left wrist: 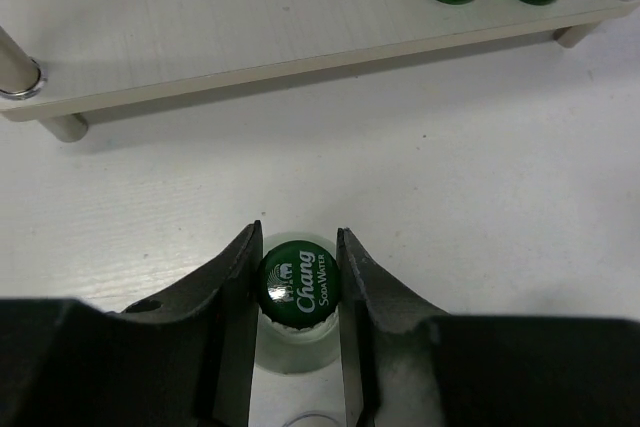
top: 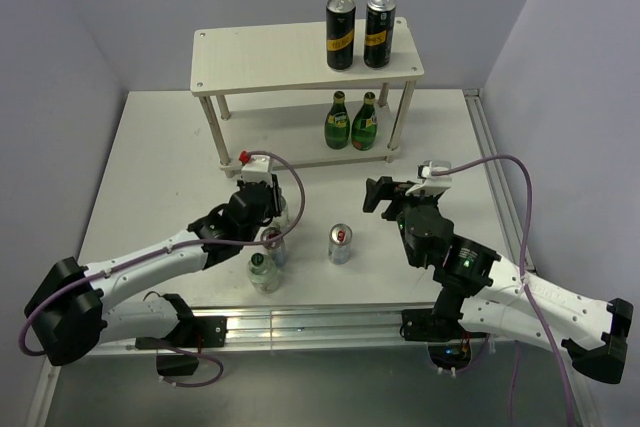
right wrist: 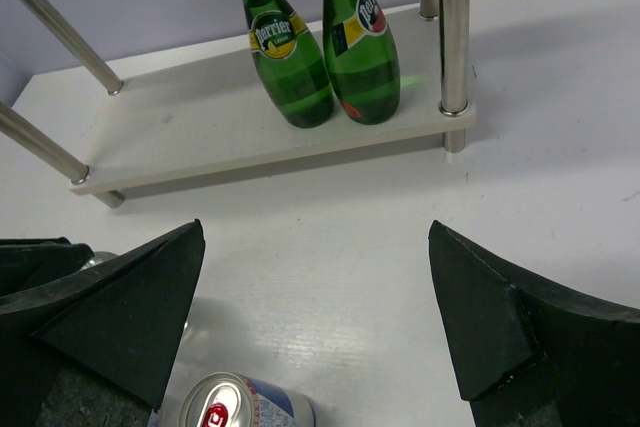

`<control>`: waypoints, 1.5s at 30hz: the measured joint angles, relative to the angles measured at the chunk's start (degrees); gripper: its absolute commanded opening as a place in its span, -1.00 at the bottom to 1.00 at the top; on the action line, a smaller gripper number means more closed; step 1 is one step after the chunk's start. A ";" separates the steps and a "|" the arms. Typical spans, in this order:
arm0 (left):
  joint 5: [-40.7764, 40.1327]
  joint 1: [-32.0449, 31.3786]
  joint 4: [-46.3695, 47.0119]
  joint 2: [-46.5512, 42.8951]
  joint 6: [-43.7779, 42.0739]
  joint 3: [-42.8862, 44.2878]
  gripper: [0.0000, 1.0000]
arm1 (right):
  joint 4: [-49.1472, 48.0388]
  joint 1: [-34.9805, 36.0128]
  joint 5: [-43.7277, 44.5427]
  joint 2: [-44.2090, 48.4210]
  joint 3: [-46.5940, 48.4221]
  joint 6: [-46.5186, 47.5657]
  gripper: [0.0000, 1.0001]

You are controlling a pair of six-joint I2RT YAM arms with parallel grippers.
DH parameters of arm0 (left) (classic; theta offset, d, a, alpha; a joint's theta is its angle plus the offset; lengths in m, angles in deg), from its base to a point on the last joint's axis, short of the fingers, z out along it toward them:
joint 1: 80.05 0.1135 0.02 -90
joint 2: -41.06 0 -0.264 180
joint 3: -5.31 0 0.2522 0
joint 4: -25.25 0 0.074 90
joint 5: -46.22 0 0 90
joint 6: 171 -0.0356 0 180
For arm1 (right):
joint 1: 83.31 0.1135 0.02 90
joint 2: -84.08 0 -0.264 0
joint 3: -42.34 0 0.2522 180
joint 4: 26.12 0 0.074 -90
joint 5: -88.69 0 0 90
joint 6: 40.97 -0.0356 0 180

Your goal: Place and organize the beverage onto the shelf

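the left gripper [left wrist: 298, 239] is clamped on the neck of a clear glass bottle with a green printed cap [left wrist: 300, 290], with one black finger [left wrist: 240, 287] pressed against each side just under the cap. this bottle is upright, out in front of the pale cream two-tier shelf [top: 260, 57] and not on it, over the white table [top: 150, 167]. just nearer the arm bases stands a slim silver-blue can [top: 272, 242], and nearer still a second clear glass bottle [top: 263, 273], upright on the table. to the right, apart from these, a second slim silver can with a red mark on its top [top: 341, 244] stands alone near the middle of the table. behind it, on the right part of the shelf's lower board, two green glass bottles [top: 338, 125] stand side by side, touching or nearly so. on the top board above them, two tall black cans with yellow labels [top: 341, 35] stand just beside each other. further right, the right gripper [right wrist: 315, 232] hangs over the table, jaws spread wide with nothing between them, facing the green bottles.
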 measured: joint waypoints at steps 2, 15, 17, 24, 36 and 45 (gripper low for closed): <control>-1.05 0.00 -0.98 0.92 -0.68 1.09 -0.99 | 0.00 0.00 0.04 0.07 -0.09 0.00 1.00; -4.94 2.05 -3.10 7.67 -6.21 9.84 -0.99 | -1.05 0.00 -0.11 0.74 -1.49 0.28 1.00; -4.83 3.63 -2.91 8.55 -7.04 11.76 -0.99 | -1.07 0.00 -0.11 0.83 -1.51 0.42 1.00; -2.84 10.60 -0.13 8.96 -8.98 14.71 -0.99 | -1.44 0.00 -0.17 1.38 -1.84 0.46 1.00; 1.51 22.03 1.99 9.64 -10.03 15.47 -0.99 | -1.95 -0.42 -1.86 0.09 -1.86 0.46 1.00; 3.08 22.51 4.42 11.30 -10.01 16.28 -0.99 | -2.34 -0.83 -2.73 -0.15 -1.95 0.44 1.00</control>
